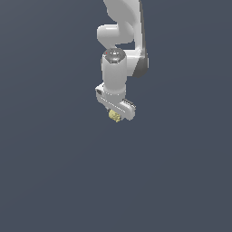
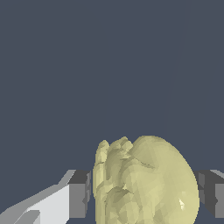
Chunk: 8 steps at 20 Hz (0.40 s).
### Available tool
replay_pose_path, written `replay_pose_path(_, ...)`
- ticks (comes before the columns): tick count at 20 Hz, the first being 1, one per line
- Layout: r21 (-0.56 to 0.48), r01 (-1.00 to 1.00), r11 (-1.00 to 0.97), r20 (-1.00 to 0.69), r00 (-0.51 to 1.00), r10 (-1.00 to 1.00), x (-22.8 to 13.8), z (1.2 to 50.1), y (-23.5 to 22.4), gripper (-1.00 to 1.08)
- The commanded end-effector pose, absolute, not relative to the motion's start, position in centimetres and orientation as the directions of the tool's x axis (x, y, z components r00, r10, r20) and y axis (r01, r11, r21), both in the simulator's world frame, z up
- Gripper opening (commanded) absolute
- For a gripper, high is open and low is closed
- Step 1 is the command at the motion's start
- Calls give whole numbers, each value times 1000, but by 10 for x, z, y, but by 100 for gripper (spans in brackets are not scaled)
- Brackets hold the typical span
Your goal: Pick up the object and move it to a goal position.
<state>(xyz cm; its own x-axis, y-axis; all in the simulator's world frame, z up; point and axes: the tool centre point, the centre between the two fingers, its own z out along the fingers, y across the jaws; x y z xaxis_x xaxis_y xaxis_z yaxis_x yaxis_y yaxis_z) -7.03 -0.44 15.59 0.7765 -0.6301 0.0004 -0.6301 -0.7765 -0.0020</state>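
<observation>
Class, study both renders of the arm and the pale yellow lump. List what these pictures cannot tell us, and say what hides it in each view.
- Exterior view: the tool fingers are too small to make out; the object is half hidden beneath the tool.
- Wrist view: the object's lower part is cut off by the frame edge, as are the fingers.
- Contact between pads and object: unclear; small gaps show.
- Goal position: no marker visible in either view.

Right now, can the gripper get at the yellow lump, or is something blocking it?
Probably yes: the yellow lump already sits between the fingers of the gripper, with nothing else near it. The wrist view does not settle whether the pads touch it.
</observation>
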Motion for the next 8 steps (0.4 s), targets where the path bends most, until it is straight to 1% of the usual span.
replay_pose_path(1,-1,-629,-778,-1,778,-629,-68,167,-16,-100)
replay_pose_path(8,0,-629,-778,0,778,-629,-64,179,-29,-100)
